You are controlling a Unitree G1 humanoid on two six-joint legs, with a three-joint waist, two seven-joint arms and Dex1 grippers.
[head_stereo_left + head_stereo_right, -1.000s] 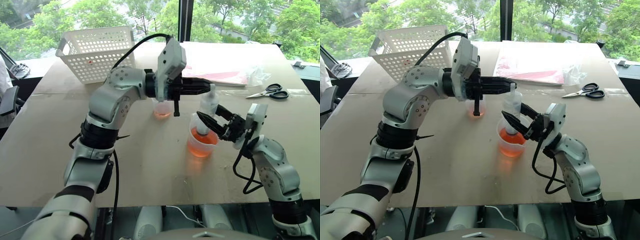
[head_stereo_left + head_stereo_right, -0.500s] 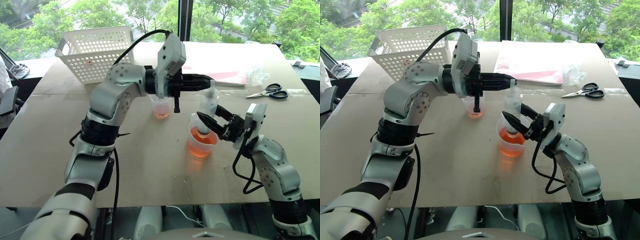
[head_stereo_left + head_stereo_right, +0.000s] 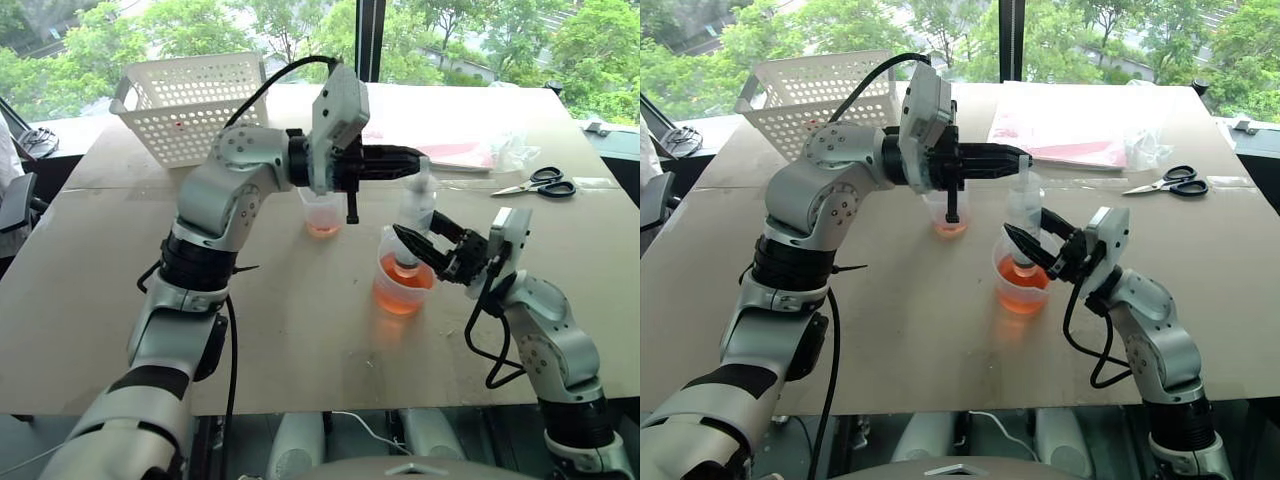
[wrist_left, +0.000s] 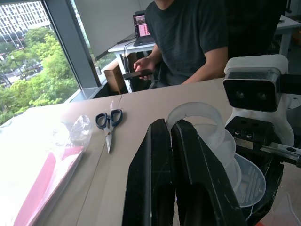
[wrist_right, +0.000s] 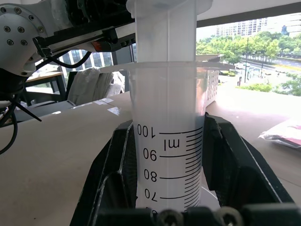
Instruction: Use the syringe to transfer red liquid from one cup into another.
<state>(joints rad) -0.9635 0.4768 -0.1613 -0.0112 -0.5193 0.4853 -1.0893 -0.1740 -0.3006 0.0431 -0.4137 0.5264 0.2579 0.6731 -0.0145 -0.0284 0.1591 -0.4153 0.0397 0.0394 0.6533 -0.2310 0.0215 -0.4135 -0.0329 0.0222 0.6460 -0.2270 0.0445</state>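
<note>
- Syringe (image 3: 414,214) stands upright in the spouted beaker (image 3: 402,285) mid-table, right gripper (image 3: 420,243) clamped on its barrel.
- Left gripper (image 3: 408,160), fingers pressed together, meets the plunger top.
- Smooth, light plastic probably slips; barrel below the flange seems best.

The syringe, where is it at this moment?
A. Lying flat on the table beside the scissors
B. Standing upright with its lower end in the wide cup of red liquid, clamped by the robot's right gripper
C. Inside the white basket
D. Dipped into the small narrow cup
B: the syringe stands upright in the wide cup of red liquid, its barrel clamped by the right gripper.
</note>
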